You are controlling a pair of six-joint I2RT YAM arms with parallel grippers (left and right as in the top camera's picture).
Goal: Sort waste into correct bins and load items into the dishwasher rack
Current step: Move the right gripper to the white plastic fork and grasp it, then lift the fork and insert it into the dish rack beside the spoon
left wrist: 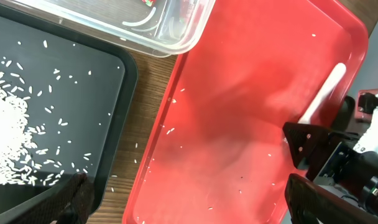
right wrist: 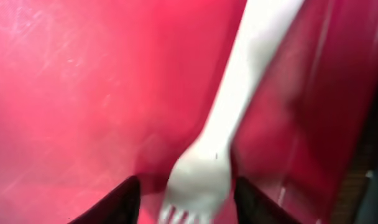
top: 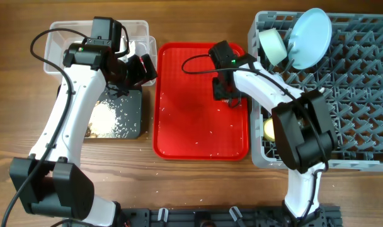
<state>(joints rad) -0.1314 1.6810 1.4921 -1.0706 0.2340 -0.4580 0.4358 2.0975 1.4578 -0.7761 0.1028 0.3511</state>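
Between the half-open right fingers [right wrist: 124, 200] lies a white plastic fork [right wrist: 204, 171], ungripped, on the red tray [right wrist: 64, 81]; left fingers [left wrist: 74, 198] gape empty.

even bright light; right wrist view blurred

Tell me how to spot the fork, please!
Find the big red tray in the middle of the table, between the black tray and the grey rack. Look near its right edge, under the right end effector. The fork is the only long white thing there; everything else on the tray is tiny white grains.
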